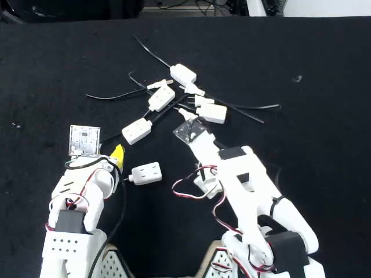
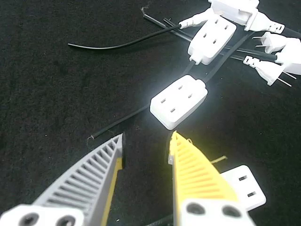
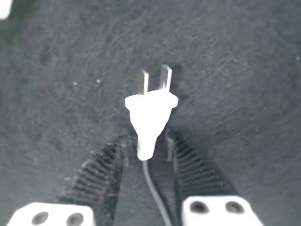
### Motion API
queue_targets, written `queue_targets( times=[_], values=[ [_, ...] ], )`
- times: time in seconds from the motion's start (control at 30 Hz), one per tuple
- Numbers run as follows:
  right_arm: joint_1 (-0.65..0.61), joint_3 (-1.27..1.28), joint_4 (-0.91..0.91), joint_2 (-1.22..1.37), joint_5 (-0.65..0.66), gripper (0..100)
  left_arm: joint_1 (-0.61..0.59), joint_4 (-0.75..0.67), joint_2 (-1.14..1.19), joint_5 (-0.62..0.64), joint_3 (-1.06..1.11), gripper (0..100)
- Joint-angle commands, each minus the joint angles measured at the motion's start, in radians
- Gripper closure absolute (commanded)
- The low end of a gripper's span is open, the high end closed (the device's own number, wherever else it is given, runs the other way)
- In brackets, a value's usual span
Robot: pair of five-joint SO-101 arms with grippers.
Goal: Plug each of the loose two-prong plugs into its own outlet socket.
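Left claw (image 2: 148, 141): released, grey and yellow fingers spread over the black cloth (image 2: 56, 94). Just beside its yellow finger (image 2: 197, 179), a white outlet socket (image 2: 242, 186). Directly ahead of the tips, near, a second outlet socket (image 2: 178, 101) on a black lead. Farther ahead, a third outlet socket (image 2: 211, 40) among crossed leads, and beyond it a loose two-prong plug (image 2: 269, 71) and a second loose plug (image 2: 272, 42). Right claw (image 3: 146, 143): released, fingers straddling the tail of a held-off plug (image 3: 150, 110), a gap on either side, prongs pointing away from the claw, its cord (image 3: 155, 193) running back between the fingers.
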Motion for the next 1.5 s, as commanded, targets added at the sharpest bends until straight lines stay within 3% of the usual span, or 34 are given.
queue_targets(
  times=[0.0,0.2,0.3,0.43,0.6,0.73,0.97,1.13,1.47],
  values=[
    [-0.009,-0.005,0.002,-0.022,0.046,87.7,-0.01,-0.003,-0.009,-0.005,-0.016,83],
    [-0.011,-0.01,-0.012,-0.022,0.049,89.5,-0.01,-0.003,-0.009,-0.005,-0.016,83],
    [-0.011,-0.007,-0.018,-0.022,0.049,98.9,-0.01,-0.003,-0.009,-0.005,-0.016,83],
    [-0.011,-0.039,0.006,-0.051,0.048,98.7,-0.01,-0.003,-0.009,-0.005,-0.016,83],
    [-0.012,-0.157,0.164,-0.179,0.049,98.8,-0.01,-0.002,-0.009,-0.005,-0.019,83],
    [-0.107,-0.174,0.181,-0.303,0.041,98.8,-0.01,-0.002,-0.009,-0.002,-0.036,83],
    [-0.396,-0.082,-0.12,-0.366,0.04,98.8,-0.09,0.005,-0.009,0.063,-0.14,83],
    [-0.414,-0.059,-0.307,-0.231,0.04,98.8,-0.116,0.006,-0.009,0.149,-0.213,83],
    [-0.419,-0.111,-0.39,-0.111,-0.081,98.8,0.001,0.046,-0.011,0.216,-0.213,83]
  ],
)
